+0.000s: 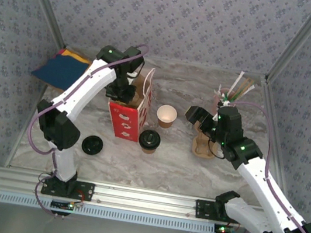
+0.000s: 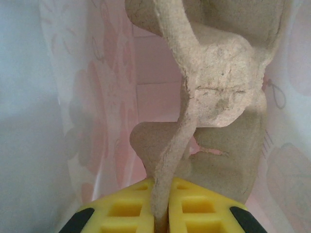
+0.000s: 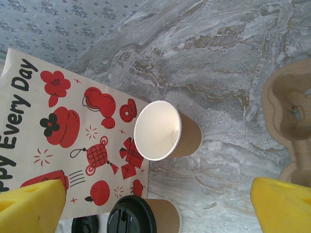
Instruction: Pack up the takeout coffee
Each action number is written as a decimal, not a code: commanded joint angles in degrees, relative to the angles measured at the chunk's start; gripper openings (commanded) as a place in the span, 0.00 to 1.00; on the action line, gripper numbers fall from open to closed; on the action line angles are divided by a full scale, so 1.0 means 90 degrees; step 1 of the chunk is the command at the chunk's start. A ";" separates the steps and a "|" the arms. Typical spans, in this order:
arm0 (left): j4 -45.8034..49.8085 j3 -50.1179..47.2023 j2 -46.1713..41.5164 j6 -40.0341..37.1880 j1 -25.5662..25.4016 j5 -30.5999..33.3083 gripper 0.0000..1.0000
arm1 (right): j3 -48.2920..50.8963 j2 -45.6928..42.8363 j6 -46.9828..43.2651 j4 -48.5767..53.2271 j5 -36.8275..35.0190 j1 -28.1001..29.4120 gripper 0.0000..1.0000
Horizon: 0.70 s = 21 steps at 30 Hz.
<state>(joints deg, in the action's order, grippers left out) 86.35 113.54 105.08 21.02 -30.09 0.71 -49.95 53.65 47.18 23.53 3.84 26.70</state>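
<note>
Two brown paper takeout coffee cups stand right of a red-and-white paper bag. One cup is open, cream inside; the other wears a black lid. My left gripper reaches down into the bag's mouth. In the left wrist view its yellow fingers are shut on the thin edge of a tan pulp cup carrier, with the bag's pale pink walls around it. My right gripper hovers open to the right of the cups, nothing between its fingers.
A loose black lid lies left of the bag's foot. Another pulp carrier sits under my right arm. A pink cup of straws stands at the back right, a blue cloth at the back left.
</note>
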 commanded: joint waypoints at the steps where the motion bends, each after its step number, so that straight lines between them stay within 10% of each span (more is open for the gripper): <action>1: -0.0226 -0.0149 -0.0332 0.0114 0.0168 -0.0735 0.11 | 0.0091 -0.0121 0.0084 -0.0003 -0.0034 -0.0037 1.00; 21: -0.1104 -0.1354 -0.0768 0.0292 0.0637 -0.1719 0.11 | 0.0150 -0.0081 0.0162 -0.0095 -0.0011 0.0001 1.00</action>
<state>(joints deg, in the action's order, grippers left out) 77.01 102.32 99.39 23.03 -24.69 -12.40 -48.66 53.23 47.68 23.29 3.84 26.70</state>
